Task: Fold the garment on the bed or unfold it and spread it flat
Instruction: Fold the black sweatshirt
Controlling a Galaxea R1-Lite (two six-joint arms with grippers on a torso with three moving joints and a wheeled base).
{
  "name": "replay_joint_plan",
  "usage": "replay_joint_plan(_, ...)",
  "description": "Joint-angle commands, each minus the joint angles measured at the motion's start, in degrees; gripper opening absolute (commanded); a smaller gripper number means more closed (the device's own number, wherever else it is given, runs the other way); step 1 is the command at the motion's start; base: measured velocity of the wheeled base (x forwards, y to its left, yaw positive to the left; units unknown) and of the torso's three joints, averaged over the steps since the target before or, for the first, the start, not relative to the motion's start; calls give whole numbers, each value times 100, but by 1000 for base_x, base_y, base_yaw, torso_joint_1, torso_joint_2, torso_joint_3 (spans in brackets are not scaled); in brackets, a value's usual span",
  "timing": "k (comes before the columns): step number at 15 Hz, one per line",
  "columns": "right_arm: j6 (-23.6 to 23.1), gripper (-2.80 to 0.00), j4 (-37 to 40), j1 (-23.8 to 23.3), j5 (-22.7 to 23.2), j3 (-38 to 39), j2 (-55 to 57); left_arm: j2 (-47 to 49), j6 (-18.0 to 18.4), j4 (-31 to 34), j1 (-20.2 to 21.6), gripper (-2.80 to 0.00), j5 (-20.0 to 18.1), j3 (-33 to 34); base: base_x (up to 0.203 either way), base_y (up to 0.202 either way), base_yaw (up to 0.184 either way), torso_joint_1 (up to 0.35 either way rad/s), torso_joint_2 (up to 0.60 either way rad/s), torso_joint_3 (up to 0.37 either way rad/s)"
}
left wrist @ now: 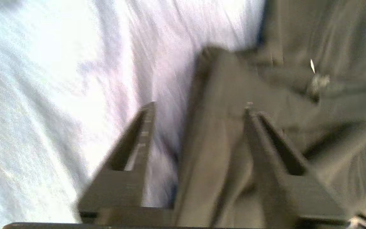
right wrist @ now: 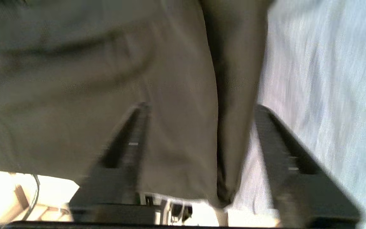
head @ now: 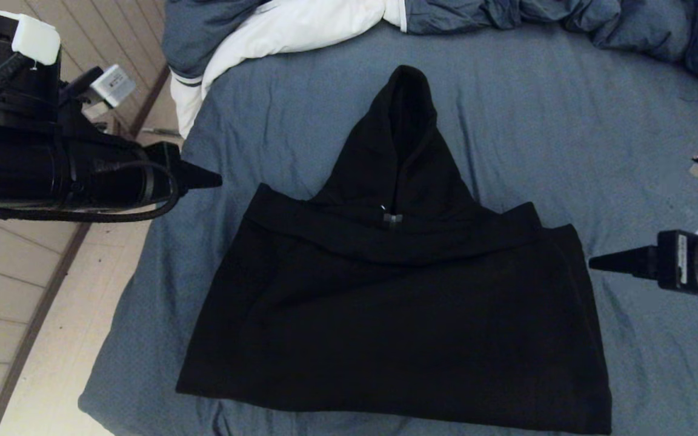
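Hoodie (head: pixel 397 303) lies on the bed (head: pixel 567 121), body folded into a broad block with both sleeves tucked out of sight and the hood pointing toward the far end, where a rumpled duvet (head: pixel 325 24) with white lining is bunched. A small zipper pull shows at the neck. Left gripper (head: pixel 216 179) hangs above the bed's left edge, apart from the hoodie's left shoulder; in the left wrist view its fingers (left wrist: pixel 138 143) stand partly apart with nothing between them but the view of the hoodie's edge below. Right gripper (head: pixel 594 263) hovers just beside the hoodie's right edge; its fingers (right wrist: pixel 129 143) are likewise partly spread and grip nothing. Wooden floor (head: pixel 22 303) shows at left.
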Motion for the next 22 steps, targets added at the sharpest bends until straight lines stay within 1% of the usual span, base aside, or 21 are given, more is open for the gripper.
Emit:
replay_joint_plan(1, 47, -280, 8, 7, 16, -493, 499, 186, -20, 25, 168, -280, 2, -155, 0, 0, 0, 0, 0, 0)
replay_joint_plan(3, 223, -280, 2, -5, 18, -1015, 995, 216, -45, 20, 447, -280, 0, -156, 0, 0, 0, 0, 0, 0)
replay_joint_plan(5, 403, -280, -18, -1, 12, -1558, 1511, 405, -86, -70, 867, -280, -79, -164, 0, 0, 0, 0, 0, 0)
replay_joint_plan(7, 532, -280, -23, 23, 6, -2167, 2129, 776, -235, -334, 1172, -280, -96, -161, 0, 0, 0, 0, 0, 0)
replay_joint_plan(9, 610, -280, -24, 36, -4, -2968, 2833, 1018, -523, -680, 1423, -280, -97, -82, 0, 0, 0, 0, 0, 0)
replay_joint_plan(10, 630, -280, -21, 45, -11, -3371, 3147, 1029, -594, -727, 1469, -280, -105, 3, 0, 0, 0, 0, 0, 0)
replay_joint_plan(11, 646, -280, -8, 95, -21, -3954, 3516, 1019, -641, -836, 1559, -280, -167, 222, 0, 0, 0, 0, 0, 0)
replay_joint_plan(13, 654, -280, -24, 294, -103, -4970, 4179, 979, -674, -1338, 1679, -280, -441, 567, 0, 0, 0, 0, 0, 0)
replay_joint_plan(14, 634, 0, -204, 556, -233, -5180, 4353, 974, -668, -1533, 1683, -280, -495, 718, 0, 0, 0, 0, 0, 0)
replay_joint_plan(15, 607, 0, -573, 866, -499, -5188, 4412, 980, -666, -1713, 1681, -280, -512, 848, 0, 0, 0, 0, 0, 0)
replay_joint_plan(16, 564, 0, -1081, 1042, -745, -5168, 4467, 981, -665, -1898, 1683, -280, -520, 957, 0, 0, 0, 0, 0, 0)
replay_joint_plan(17, 497, 0, -1431, 1159, -805, -5162, 4504, 973, -665, -2027, 1682, -280, -520, 1061, 0, 0, 0, 0, 0, 0)
replay_joint_plan(19, 424, 0, -1811, 1406, -868, -5159, 4640, 926, -665, -2305, 1679, -280, -529, 1272, 0, 0, 0, 0, 0, 0)
replay_joint_plan(20, 413, 0, -2012, 1514, -1011, -5159, 4708, 888, -665, -2412, 1673, -280, -529, 1347, 0, 0, 0, 0, 0, 0)
replay_joint_plan(22, 272, 0, -2393, 1732, -1496, -5159, 4841, 859, -665, -2621, 1650, -280, -538, 1487, 0, 0, 0, 0, 0, 0)
